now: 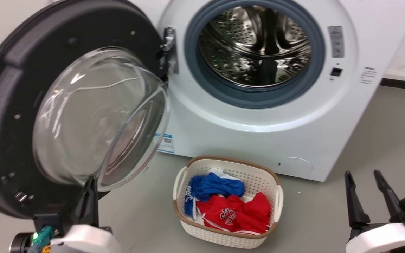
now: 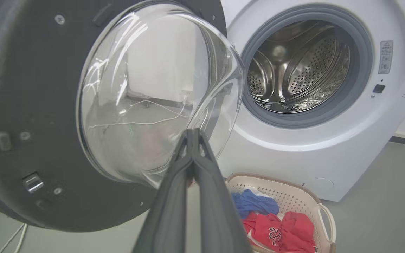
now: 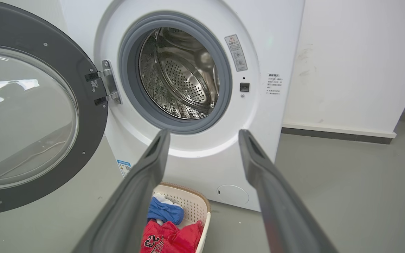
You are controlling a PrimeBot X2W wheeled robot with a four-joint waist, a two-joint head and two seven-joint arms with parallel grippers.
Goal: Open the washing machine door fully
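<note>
Grey floor point(image 1: 381, 140) | washing machine door point(image 1: 9, 105) wide open, left rim cropped

A cream lattice laundry basket point(image 1: 220, 238) with a brown rim stands on the grey floor point(image 1: 381, 140), just in front of the white washing machine point(image 1: 223, 123). In it lie a blue garment point(image 1: 216, 186) and a red jersey point(image 1: 237, 212) with white lettering. A grey seal point(image 1: 192, 59) rings the perforated steel drum point(image 1: 255, 42).

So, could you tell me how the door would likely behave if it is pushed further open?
The door is hung on a metal hinge, so it should swing rigidly, not flex. Its glass bowl looks smooth and curved; the shut left pincer might slide off it.
</note>
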